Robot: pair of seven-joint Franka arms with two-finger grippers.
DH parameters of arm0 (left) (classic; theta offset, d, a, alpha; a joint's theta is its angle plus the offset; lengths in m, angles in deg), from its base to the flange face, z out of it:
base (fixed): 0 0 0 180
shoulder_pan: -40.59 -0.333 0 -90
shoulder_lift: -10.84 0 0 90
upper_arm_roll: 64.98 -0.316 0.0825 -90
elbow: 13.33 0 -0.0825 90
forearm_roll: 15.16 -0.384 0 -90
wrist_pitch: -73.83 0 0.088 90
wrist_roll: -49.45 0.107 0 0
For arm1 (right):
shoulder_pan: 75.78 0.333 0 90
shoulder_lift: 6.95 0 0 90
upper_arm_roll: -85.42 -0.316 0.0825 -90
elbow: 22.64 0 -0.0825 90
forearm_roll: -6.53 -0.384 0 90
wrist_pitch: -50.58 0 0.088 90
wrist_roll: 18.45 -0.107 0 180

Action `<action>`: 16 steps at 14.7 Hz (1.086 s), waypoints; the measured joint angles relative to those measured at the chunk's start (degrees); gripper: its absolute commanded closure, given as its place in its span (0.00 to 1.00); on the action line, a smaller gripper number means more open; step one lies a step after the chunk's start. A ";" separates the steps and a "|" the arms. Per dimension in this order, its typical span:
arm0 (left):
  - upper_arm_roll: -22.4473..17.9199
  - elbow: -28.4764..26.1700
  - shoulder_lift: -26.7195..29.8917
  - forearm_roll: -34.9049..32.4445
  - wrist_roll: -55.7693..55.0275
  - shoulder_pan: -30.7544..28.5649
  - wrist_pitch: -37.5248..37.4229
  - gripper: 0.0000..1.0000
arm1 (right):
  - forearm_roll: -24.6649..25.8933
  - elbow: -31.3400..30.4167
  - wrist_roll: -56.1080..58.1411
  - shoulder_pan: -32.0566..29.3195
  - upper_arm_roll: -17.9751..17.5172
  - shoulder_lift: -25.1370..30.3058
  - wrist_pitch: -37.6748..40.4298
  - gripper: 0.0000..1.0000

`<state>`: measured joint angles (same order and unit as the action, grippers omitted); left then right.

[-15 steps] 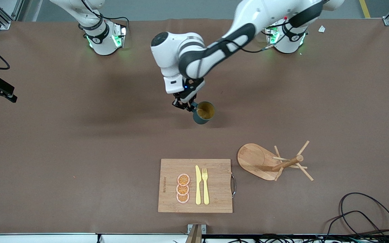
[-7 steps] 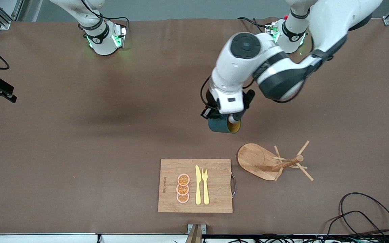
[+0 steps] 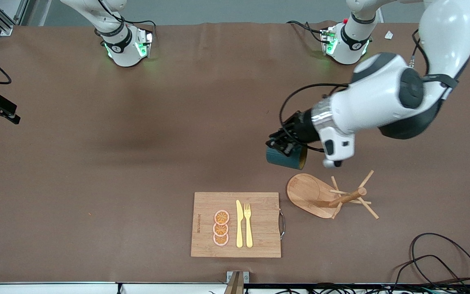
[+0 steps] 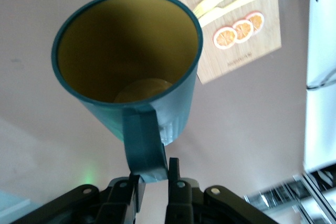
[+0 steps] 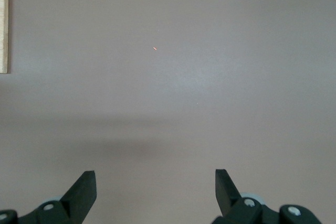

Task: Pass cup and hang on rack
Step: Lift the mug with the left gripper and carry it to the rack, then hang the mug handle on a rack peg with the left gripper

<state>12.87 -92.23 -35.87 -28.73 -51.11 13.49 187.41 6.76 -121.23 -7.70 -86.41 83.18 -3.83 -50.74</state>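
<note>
My left gripper (image 3: 284, 143) is shut on the loop handle of the dark teal cup (image 3: 287, 159) and holds it in the air over the table, just beside the rack's base. The cup lies on its side there. In the left wrist view the cup (image 4: 131, 66) shows its yellowish inside, and the gripper (image 4: 155, 169) pinches the handle. The wooden rack (image 3: 307, 192) stands with its oval base, post and thin pegs (image 3: 366, 179) bare. My right gripper (image 5: 155, 179) is open and empty over bare table; it shows at the left edge of the front view.
A bamboo cutting board (image 3: 259, 222) with a yellow knife, a fork and orange slices lies nearer the front camera than the cup; it also shows in the left wrist view (image 4: 262, 30). Black cables (image 3: 443, 261) lie at the left arm's front corner.
My left arm has swung the cup from over the table's middle toward the left arm's end, up beside the rack, and turned it onto its side. The right arm has not visibly moved.
</note>
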 measured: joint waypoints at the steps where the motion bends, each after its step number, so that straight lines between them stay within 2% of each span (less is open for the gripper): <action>1: 0.00 -0.28 -0.04 3.35 2.49 -1.59 0.90 0.99 | 0.00 0.00 0.01 0.00 -0.01 0.00 0.00 0.00; 5: -0.12 -2.58 -1.18 12.74 12.01 -5.20 4.42 0.99 | 0.00 0.00 0.01 0.00 -0.02 0.00 0.00 0.00; 10: -1.68 -3.32 -3.85 21.18 22.95 -8.57 4.74 0.99 | 0.00 0.00 0.04 0.00 -0.05 0.00 0.00 0.00; 16: -3.55 -4.77 -4.41 26.06 28.95 -8.77 6.32 0.99 | 0.00 0.00 0.05 0.00 -0.06 0.00 0.01 0.00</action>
<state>9.31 -97.00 -40.28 -2.67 -22.15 4.72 193.74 6.75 -121.23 -7.65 -86.41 83.12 -3.83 -50.73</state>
